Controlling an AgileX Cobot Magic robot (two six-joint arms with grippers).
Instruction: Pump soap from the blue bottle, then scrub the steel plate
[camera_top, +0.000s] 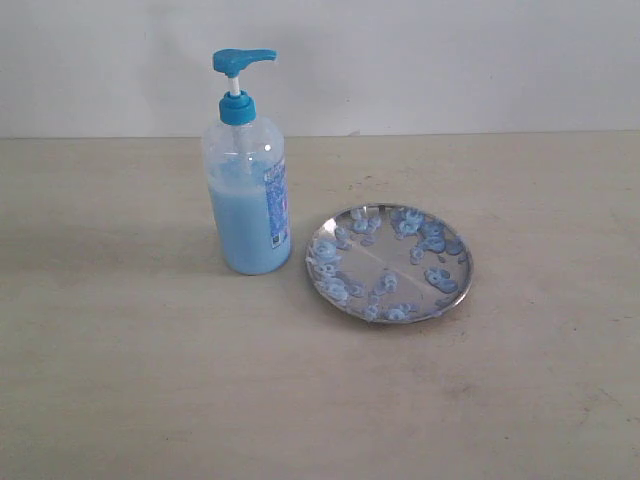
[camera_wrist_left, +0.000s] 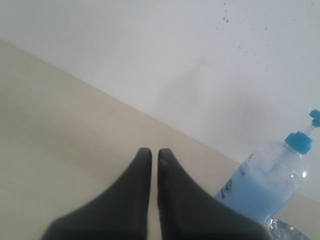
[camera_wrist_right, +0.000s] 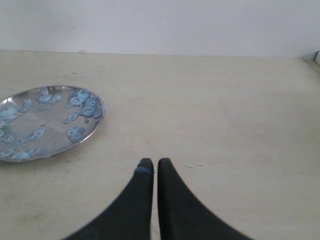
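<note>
The blue bottle (camera_top: 245, 190) stands upright on the table, its blue pump head raised, milky-blue soap (camera_top: 240, 230) filling its lower part. Close to its right lies the round steel plate (camera_top: 389, 262), dotted with blue foamy blobs. Neither gripper shows in the exterior view. In the left wrist view my left gripper (camera_wrist_left: 154, 153) is shut and empty, apart from the bottle (camera_wrist_left: 272, 185). My right gripper (camera_wrist_right: 151, 163) is shut and empty too, with a small blue smear on one fingertip (camera_wrist_right: 143, 170); the plate (camera_wrist_right: 35, 122) lies some way off from it.
The pale wooden table (camera_top: 120, 380) ends at a white wall (camera_top: 450, 60) behind the bottle and plate. Nothing else stands on the table in view.
</note>
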